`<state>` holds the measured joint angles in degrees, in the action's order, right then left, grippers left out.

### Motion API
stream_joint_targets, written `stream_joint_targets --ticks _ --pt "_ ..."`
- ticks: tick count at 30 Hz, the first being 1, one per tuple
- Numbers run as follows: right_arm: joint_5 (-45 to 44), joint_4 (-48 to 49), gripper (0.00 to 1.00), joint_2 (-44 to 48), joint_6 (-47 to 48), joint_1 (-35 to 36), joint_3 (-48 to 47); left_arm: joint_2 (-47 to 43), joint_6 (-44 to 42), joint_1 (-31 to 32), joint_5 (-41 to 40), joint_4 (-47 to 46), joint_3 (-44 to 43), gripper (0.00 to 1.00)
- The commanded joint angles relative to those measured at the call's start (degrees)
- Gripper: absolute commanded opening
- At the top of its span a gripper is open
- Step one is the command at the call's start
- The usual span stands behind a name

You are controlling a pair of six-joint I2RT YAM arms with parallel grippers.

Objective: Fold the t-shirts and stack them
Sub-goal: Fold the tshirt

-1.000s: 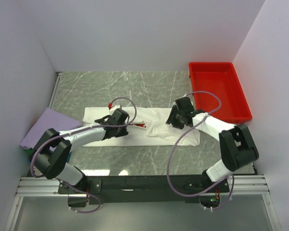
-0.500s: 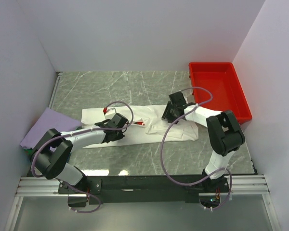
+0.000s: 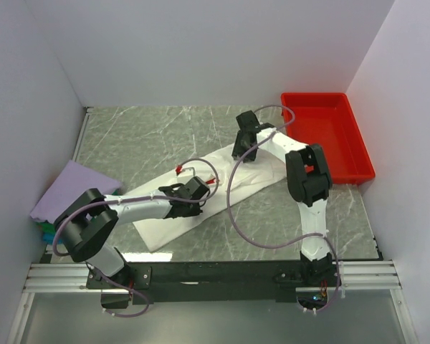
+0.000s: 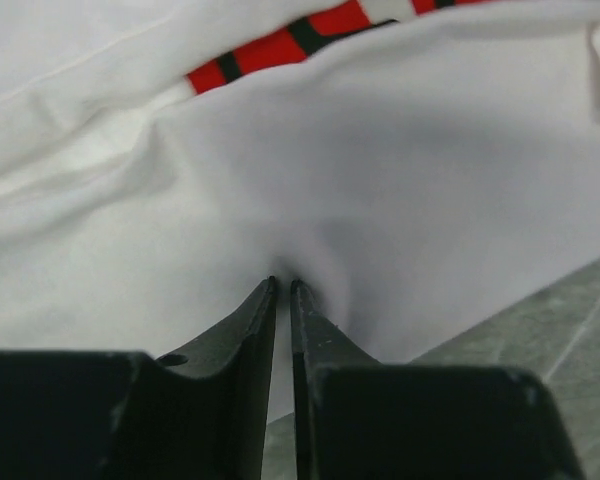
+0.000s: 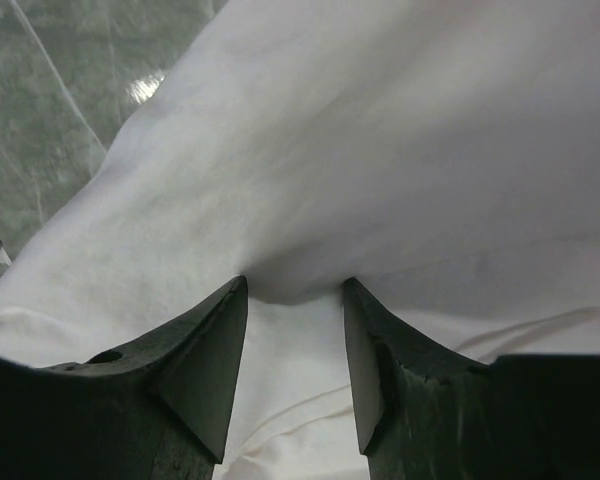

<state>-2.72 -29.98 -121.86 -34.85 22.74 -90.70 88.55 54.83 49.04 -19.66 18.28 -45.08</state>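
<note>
The white t-shirt (image 3: 158,228) lies as a long diagonal band from near left to far right, and a strip of its red print (image 4: 280,45) shows in the left wrist view. My left gripper (image 3: 195,192) sits on the band's middle, its jaws (image 4: 285,284) pinched shut on a gathered fold of the white cloth (image 4: 400,180). My right gripper (image 3: 242,147) is at the shirt's far right end. Its jaws (image 5: 295,285) stand open with the tips pushed against a fold edge of the cloth (image 5: 400,130). A folded lavender t-shirt (image 3: 75,188) lies at the left, with green and blue cloth (image 3: 46,231) peeking from under it.
An empty red tray (image 3: 326,136) stands at the far right, close behind the right arm. White walls enclose the green marble table (image 3: 150,132) on three sides. Purple cables loop from both arms over the shirt.
The right gripper has swung far and left, dragging the shirt's right end with it, so the shirt turned from level to diagonal. The left gripper slid right and its jaws closed on the cloth.
</note>
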Motion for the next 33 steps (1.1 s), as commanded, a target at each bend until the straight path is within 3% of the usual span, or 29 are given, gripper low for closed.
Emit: stream_joint_targets --ticks 1,19,25,33 --pt "0.3 -7.9 0.50 -5.4 4.0 0.4 -8.2 3.9 2.3 3.8 7.3 -0.2 -1.6 0.17" --pt "9.1 -17.6 0.50 -23.0 16.2 5.1 -39.3 13.7 4.3 9.0 14.5 -8.2 -12.9 0.14" --pt "6.5 -16.3 0.52 -21.2 19.5 4.7 -38.3 14.4 3.0 9.0 15.7 -10.8 -14.9 0.14" --pt "6.2 -13.1 0.54 -7.6 16.5 2.1 -32.5 5.3 -1.2 7.7 13.5 -7.7 -14.1 0.13"
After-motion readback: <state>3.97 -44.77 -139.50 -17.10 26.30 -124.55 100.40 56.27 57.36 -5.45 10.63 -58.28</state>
